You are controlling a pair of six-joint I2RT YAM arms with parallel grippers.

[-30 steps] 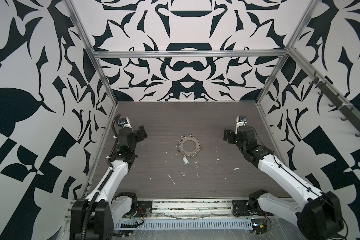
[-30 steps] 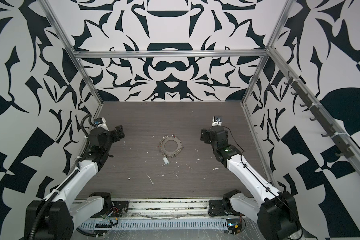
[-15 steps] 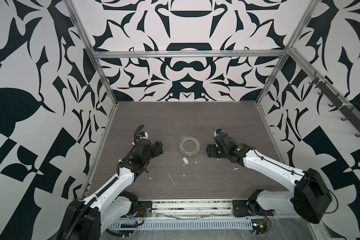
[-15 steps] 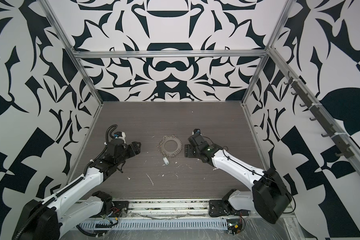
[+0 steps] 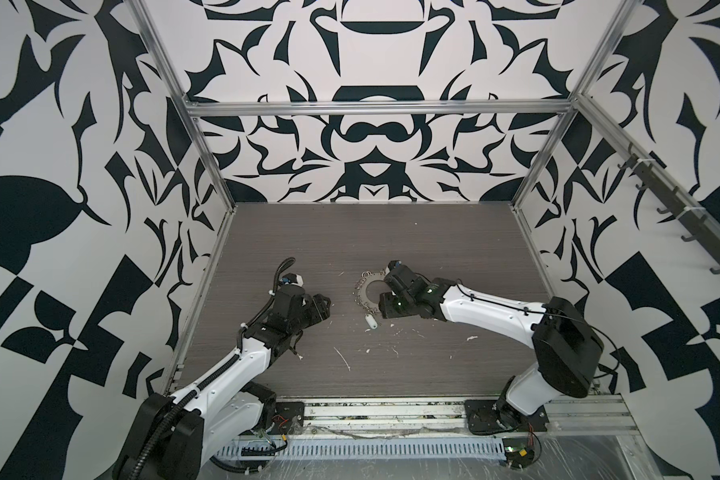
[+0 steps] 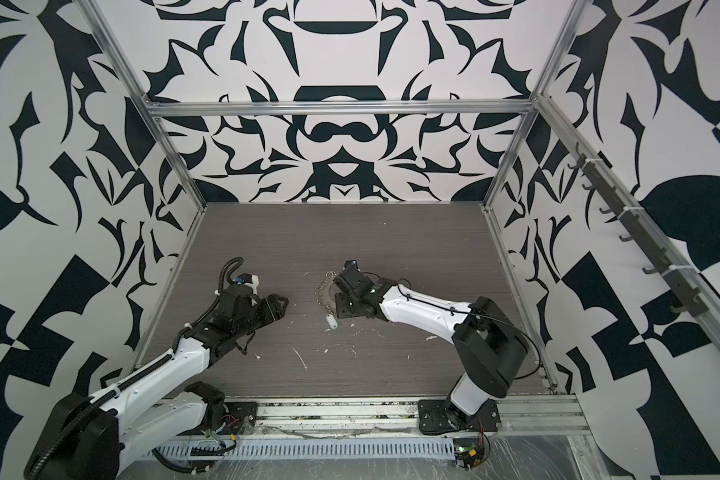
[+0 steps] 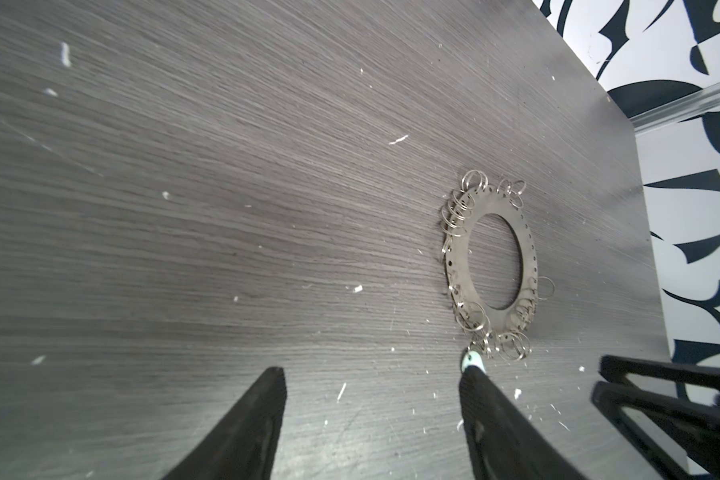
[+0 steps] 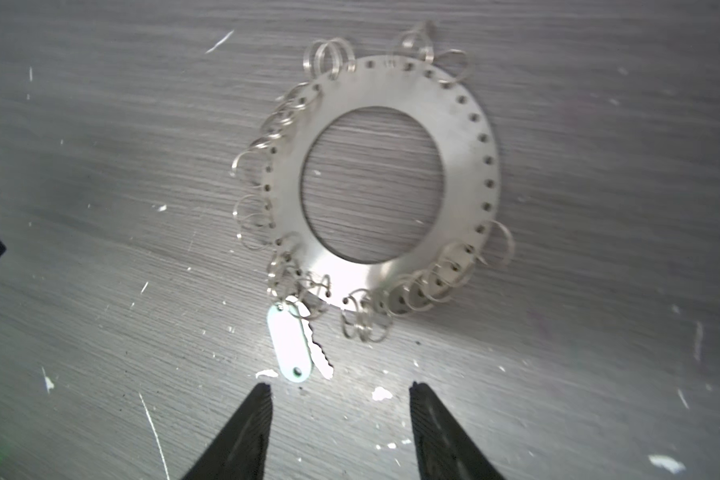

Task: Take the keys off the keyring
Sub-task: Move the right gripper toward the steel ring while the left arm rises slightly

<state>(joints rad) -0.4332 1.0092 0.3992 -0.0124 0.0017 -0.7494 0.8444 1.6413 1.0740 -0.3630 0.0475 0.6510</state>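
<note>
The keyring (image 8: 468,166) is a flat grey disc fringed with small split rings, lying flat mid-table (image 5: 361,291). One of the keys (image 8: 319,353), a small silver key with a white oval tag (image 8: 287,345), hangs from its near rim and rests on the table (image 5: 371,322) (image 6: 330,322). My right gripper (image 8: 339,388) hovers above the ring's right part (image 5: 382,291), open, nothing between its fingers, tips just short of the tag. My left gripper (image 7: 373,372) is open and empty, left of the ring (image 5: 323,307), both fingertips well clear of the tag (image 7: 473,360).
White scraps and flecks litter the dark wood-grain table (image 5: 391,232), mostly in front of the ring. Patterned walls with aluminium posts close in the table on three sides. My right gripper's frame (image 7: 661,395) shows in the left wrist view.
Both arms swung in from the table's sides toward the keyring. The right gripper now hangs over the ring's right part. Both pairs of jaws have narrowed but stay open.
</note>
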